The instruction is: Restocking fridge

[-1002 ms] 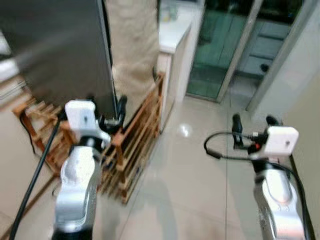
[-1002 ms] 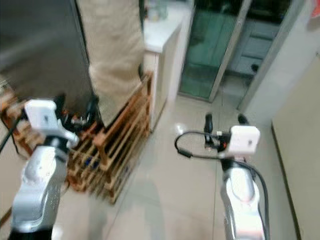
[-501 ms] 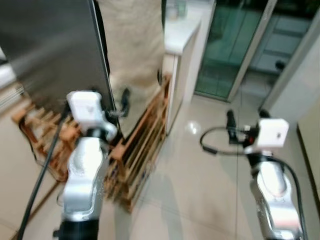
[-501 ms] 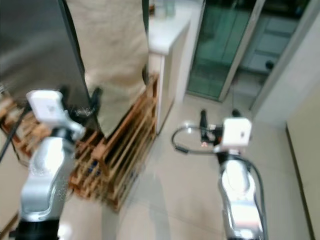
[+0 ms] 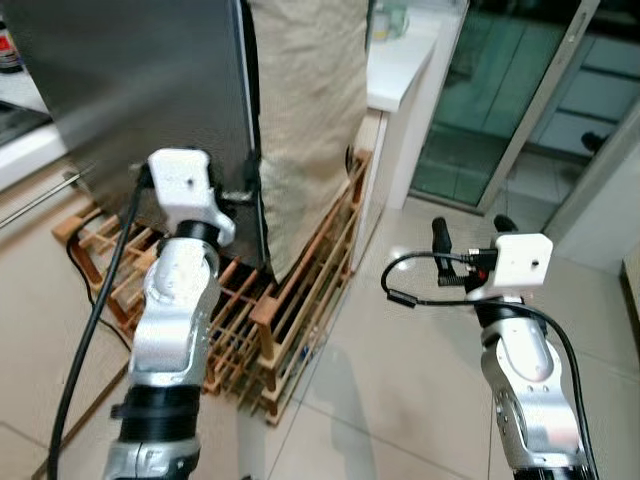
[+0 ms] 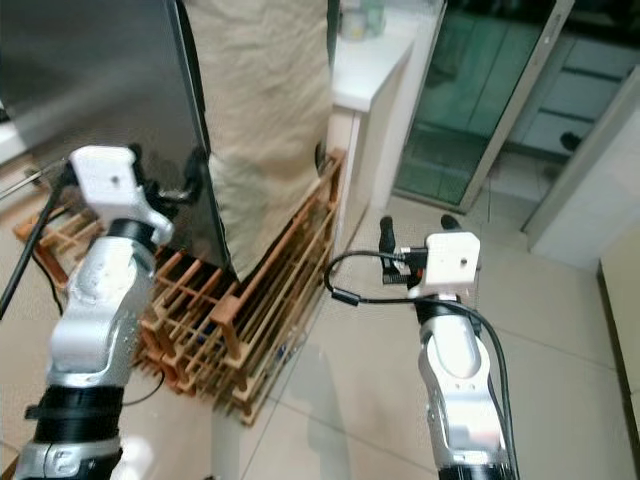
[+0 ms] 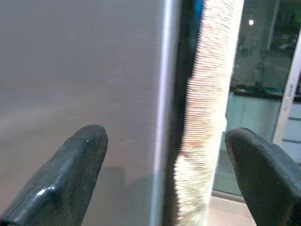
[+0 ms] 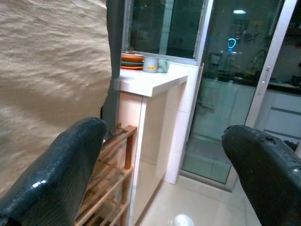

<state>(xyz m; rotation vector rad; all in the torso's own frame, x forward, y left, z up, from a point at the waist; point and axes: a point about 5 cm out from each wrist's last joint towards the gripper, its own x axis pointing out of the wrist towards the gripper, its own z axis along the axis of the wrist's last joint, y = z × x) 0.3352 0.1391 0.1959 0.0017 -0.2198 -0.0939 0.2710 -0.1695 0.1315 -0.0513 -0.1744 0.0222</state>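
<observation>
Grippers come first, nearest the camera. The left gripper (image 7: 164,183), fingers spread wide and empty, sits at the centre left of the head views, right at the fridge door's (image 5: 130,80) vertical free edge. In the left wrist view that edge runs upright between the two fingers (image 7: 77,160), so the left arm is far nearer it than the right. The right gripper (image 8: 174,174), at lower right, hangs over the floor with fingers apart, holding nothing. Below the door stands a wooden slatted rack (image 5: 290,300) on pale glossy floor tiles (image 5: 400,380). Beige cloth (image 5: 310,110) hangs just beyond the door. Farther back, upper right, are a white counter (image 5: 405,60) and glass sliding doors (image 5: 500,90).
</observation>
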